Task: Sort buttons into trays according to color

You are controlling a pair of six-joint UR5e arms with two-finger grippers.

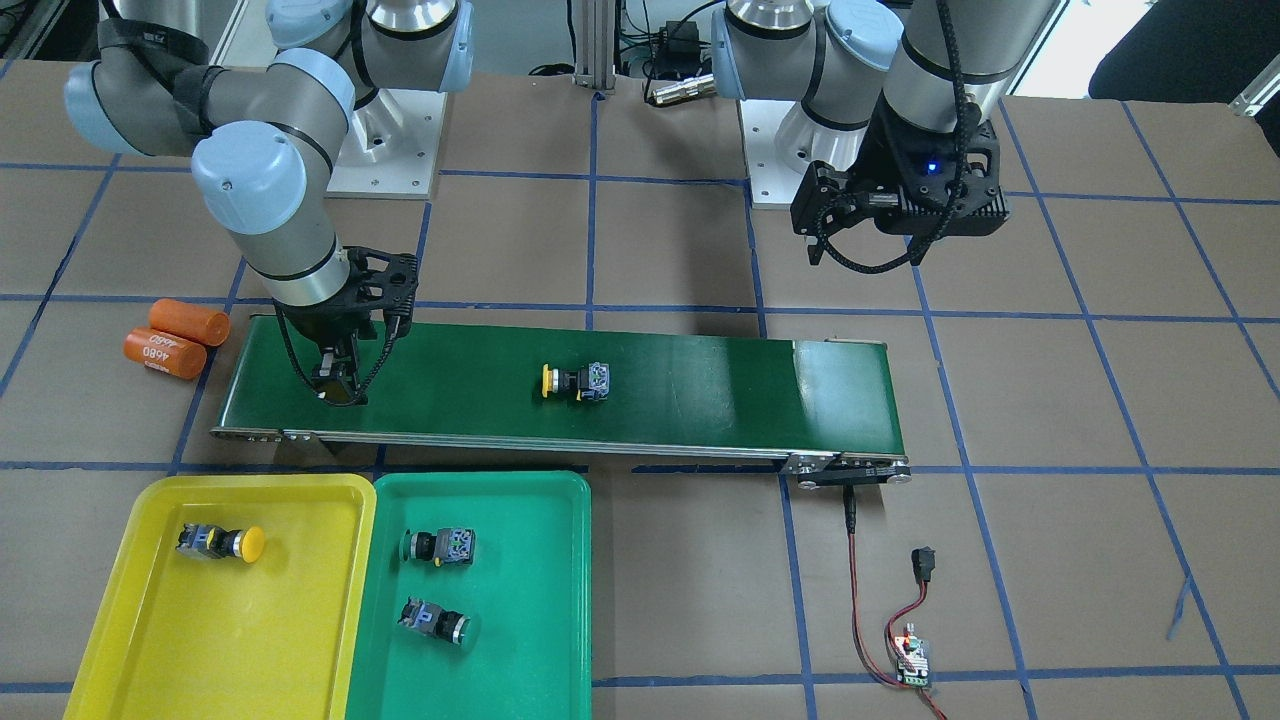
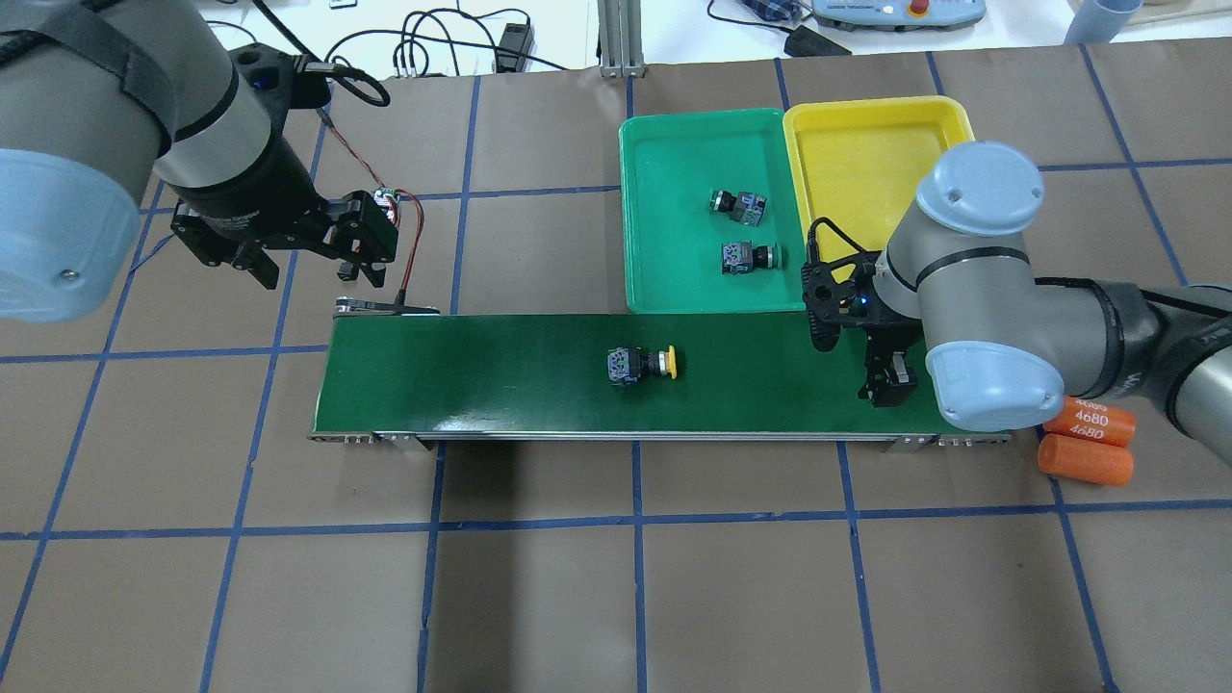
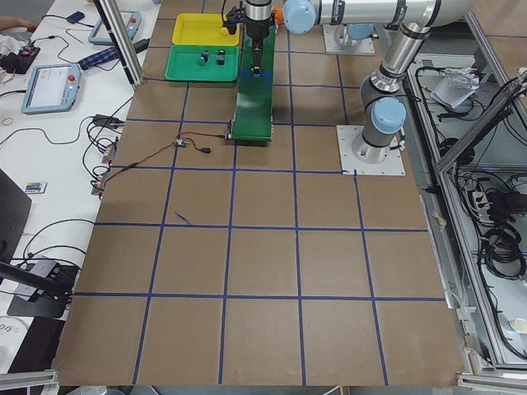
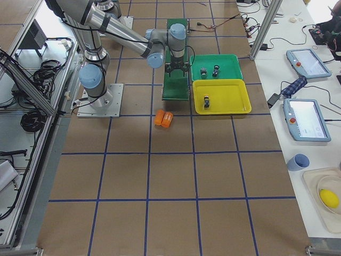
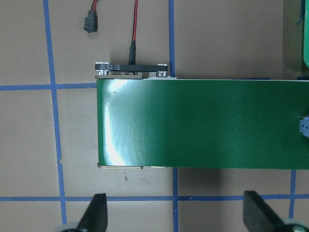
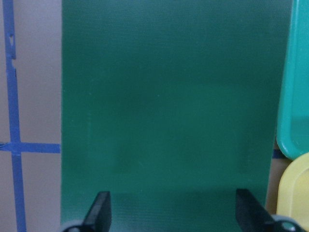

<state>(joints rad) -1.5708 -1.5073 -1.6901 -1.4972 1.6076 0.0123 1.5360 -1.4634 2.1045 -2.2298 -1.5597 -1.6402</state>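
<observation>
A yellow-capped button (image 1: 572, 382) lies on its side mid-belt on the dark green conveyor (image 1: 700, 385), also in the overhead view (image 2: 643, 364). The yellow tray (image 1: 150, 640) holds one yellow button (image 1: 220, 541). The green tray (image 1: 530, 620) holds two green buttons (image 1: 440, 546) (image 1: 435, 620). My right gripper (image 1: 335, 385) hangs open and empty just above the belt's end nearest the trays; its fingers (image 6: 99, 212) stand wide apart. My left gripper (image 2: 318, 255) hovers open and empty high over the belt's other end, with fingers (image 5: 99, 212) apart.
Two orange cylinders (image 1: 175, 340), one printed "4680", lie on the table beside the belt's end near my right arm. A small controller board (image 1: 912, 655) with red and black wires lies by the belt's other end. Blue tape lines grid the brown table.
</observation>
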